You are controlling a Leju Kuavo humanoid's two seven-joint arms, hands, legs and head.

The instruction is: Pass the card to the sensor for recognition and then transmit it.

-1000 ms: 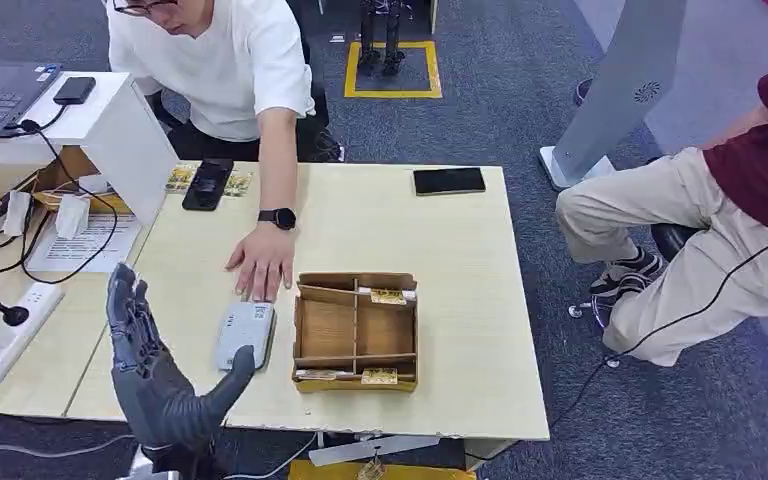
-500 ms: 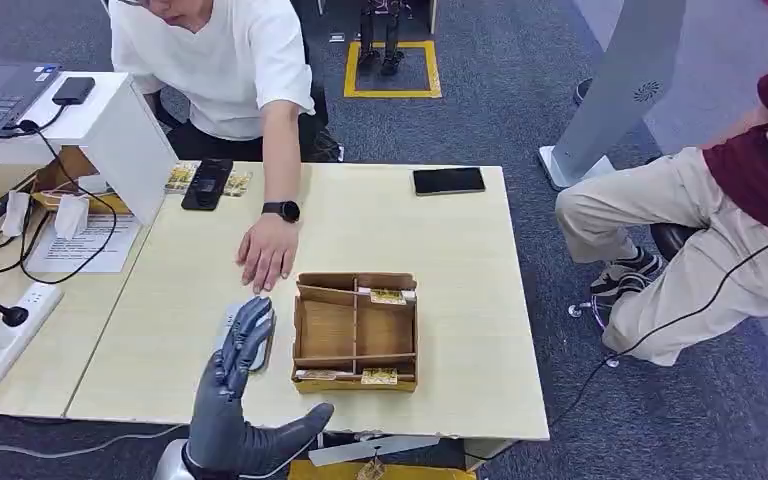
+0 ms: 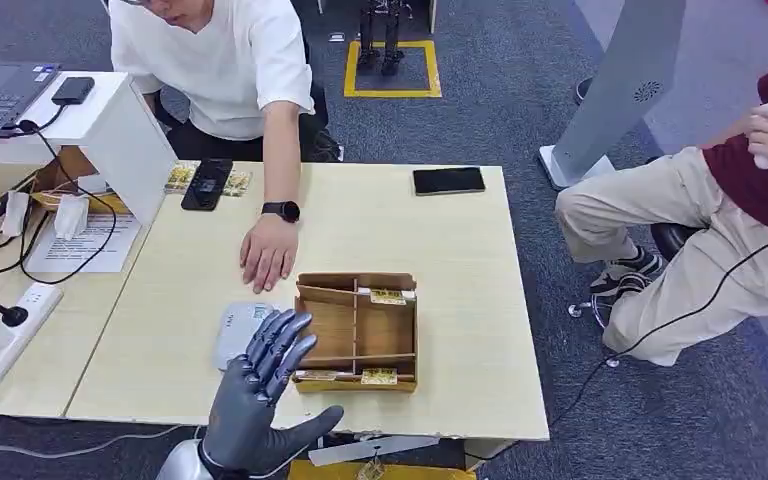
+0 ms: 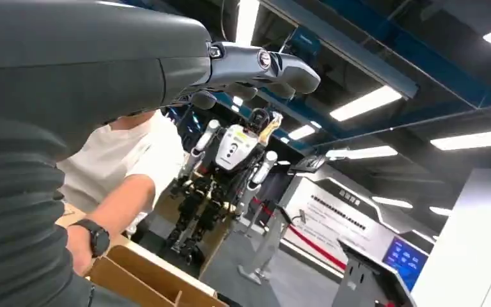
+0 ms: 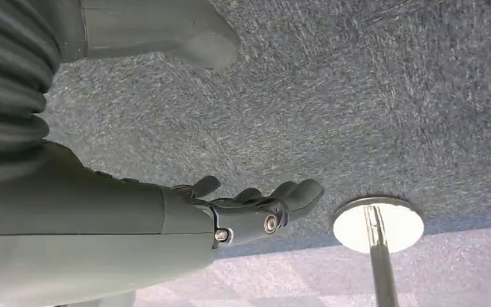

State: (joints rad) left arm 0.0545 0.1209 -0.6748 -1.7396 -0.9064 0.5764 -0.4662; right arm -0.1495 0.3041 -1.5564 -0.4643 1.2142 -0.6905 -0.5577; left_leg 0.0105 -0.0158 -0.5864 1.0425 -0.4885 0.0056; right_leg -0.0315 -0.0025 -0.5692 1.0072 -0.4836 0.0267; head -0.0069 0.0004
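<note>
At a pale wooden table [image 3: 440, 260], a seated person's hand [image 3: 266, 252] rests flat just beyond the grey sensor [image 3: 236, 330]. Beside it stands a wooden tray [image 3: 355, 330], cards [image 3: 388, 296] tucked in its slots. The robot's left hand [image 3: 260, 400] hovers spread and empty over the sensor; its right hand [image 5: 230, 211] hangs empty above carpet.

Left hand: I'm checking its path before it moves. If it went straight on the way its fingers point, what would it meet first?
Probably nothing on the table: the path rises over the wooden tray; the left hand is raised, so depth is unclear.
</note>
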